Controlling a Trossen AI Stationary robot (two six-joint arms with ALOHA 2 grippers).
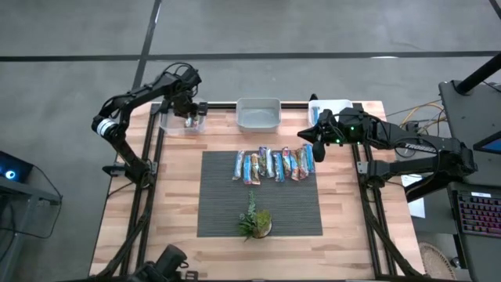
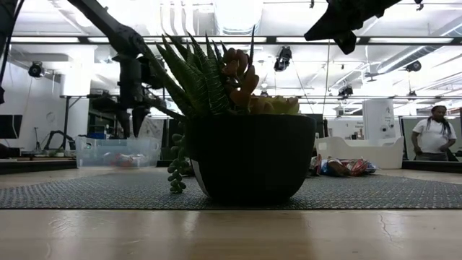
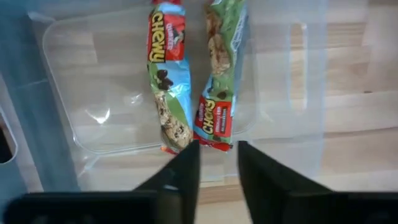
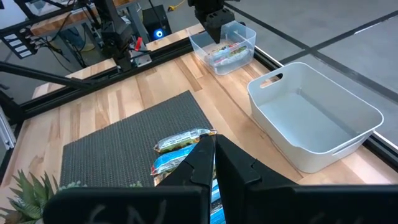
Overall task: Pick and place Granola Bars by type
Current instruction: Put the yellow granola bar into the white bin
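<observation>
We are hovering our left gripper (image 3: 214, 158), released, over 2 bars (image 3: 189, 81) in the far-left bin (image 1: 182, 124); our clenched right gripper (image 1: 307, 135) is nearer the row (image 1: 274, 164).

Granola bars, bins and a plant on a matted table

A row of Granola Bars (image 1: 274, 164) lies side by side along the far edge of the mat (image 1: 215, 204), the potted plant (image 1: 255, 222) nearer the front. Behind the mat stand three bins: the left bin (image 1: 167, 124) holds two bars (image 3: 186, 81), the middle bin (image 1: 258, 113) beside it, a third bin (image 1: 335, 106) at the right corner.
</observation>
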